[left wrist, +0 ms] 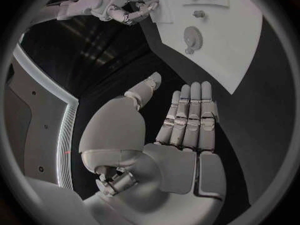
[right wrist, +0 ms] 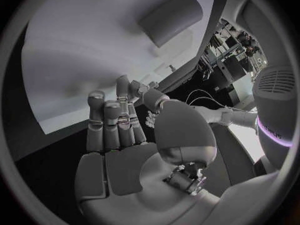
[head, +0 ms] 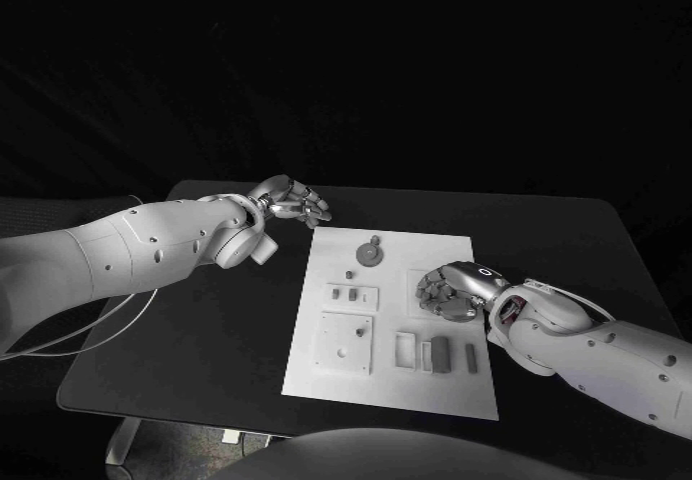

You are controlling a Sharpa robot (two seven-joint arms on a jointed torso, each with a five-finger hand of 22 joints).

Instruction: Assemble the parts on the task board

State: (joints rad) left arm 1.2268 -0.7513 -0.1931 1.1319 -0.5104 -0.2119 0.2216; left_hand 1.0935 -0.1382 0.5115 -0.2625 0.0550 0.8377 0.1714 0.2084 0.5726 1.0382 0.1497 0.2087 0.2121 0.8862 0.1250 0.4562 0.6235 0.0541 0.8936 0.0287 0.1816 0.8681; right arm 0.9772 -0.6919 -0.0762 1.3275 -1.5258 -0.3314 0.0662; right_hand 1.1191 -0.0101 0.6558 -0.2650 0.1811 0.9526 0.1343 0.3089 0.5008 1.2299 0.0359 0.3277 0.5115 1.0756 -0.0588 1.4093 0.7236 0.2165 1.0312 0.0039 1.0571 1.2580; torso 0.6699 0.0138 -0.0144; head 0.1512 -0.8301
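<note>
Right hand [head: 450, 293] hovers over task board [head: 433, 385], fingers curled, grasp unclear, probably reaching for parts. Left hand [head: 289, 203] open off-board above table [head: 216, 330], waiting.

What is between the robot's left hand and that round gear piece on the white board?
Nothing visible. The left hand hovers open over the black table just off the task board; only bare table and board lie between it and the gear.

Lab: black table [head: 216, 330], task board [head: 433, 390], cluttered equipment racks [right wrist: 228, 65]
</note>
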